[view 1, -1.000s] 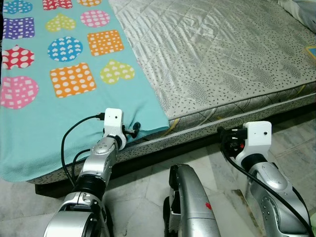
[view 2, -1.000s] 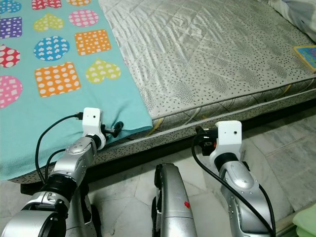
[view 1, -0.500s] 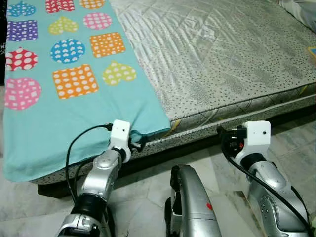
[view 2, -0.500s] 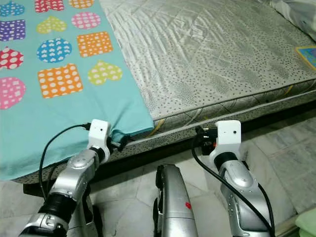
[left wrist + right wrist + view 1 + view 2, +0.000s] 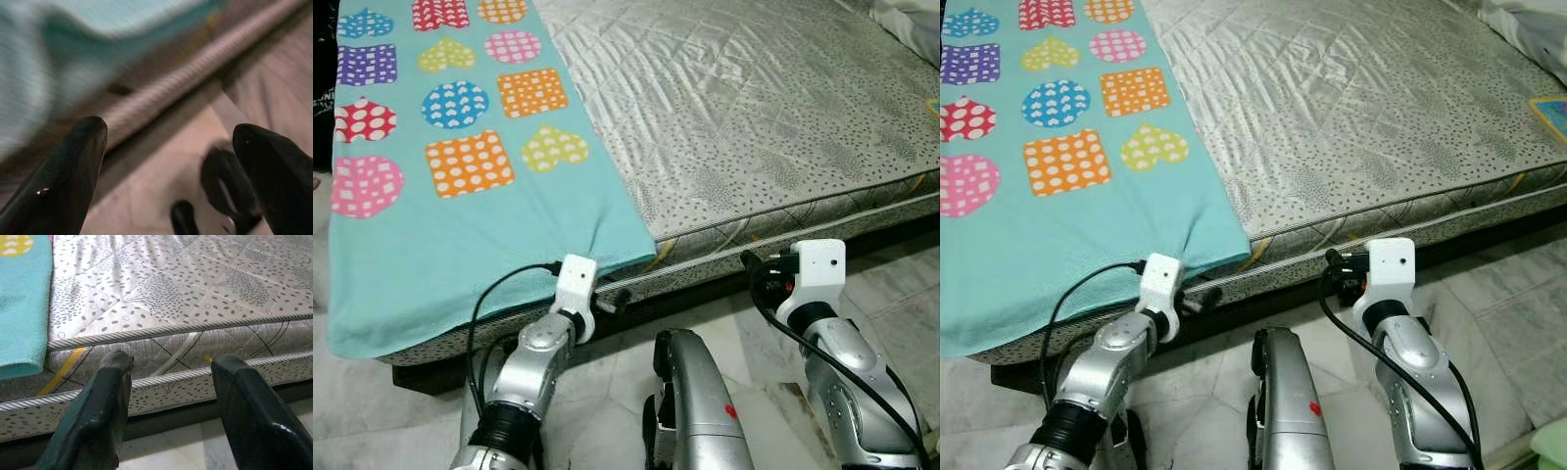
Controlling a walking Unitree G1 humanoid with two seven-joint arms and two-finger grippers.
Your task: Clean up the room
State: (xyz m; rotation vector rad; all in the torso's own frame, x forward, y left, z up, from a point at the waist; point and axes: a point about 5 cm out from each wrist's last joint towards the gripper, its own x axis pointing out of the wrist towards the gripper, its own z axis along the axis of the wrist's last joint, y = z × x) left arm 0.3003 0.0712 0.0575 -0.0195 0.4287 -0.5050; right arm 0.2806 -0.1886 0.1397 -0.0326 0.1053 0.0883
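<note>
The turquoise fleece blanket printed with dotted hearts, squares and circles lies spread over the robot's left part of the grey quilted mattress, its long axis running from about 12 o'clock down toward 6 o'clock, and its near right-hand corner droops over the mattress edge at roughly 2 o'clock from the left gripper. That gripper sits just below and beside the hanging corner, against the piped side of the mattress; in the left wrist view its two black fingers stand well apart with nothing between them, the blanket blurred above and ahead of them rather than inside the gap, so it has hold of nothing. The left arm is plainly the nearer one to the blanket. The right gripper hovers well apart at about 3 o'clock from the corner, aimed at the bare mattress side; its fingers are likewise spread wide and empty. To catch the corner, my judgement is that the left fingers need to rise and close round the drooping edge. The mattress border and the dark bed base beneath it crowd the approach from below. A pale pillow lies at the far 1 o'clock corner, and a small colourful flat item rests near the mattress's right edge.
</note>
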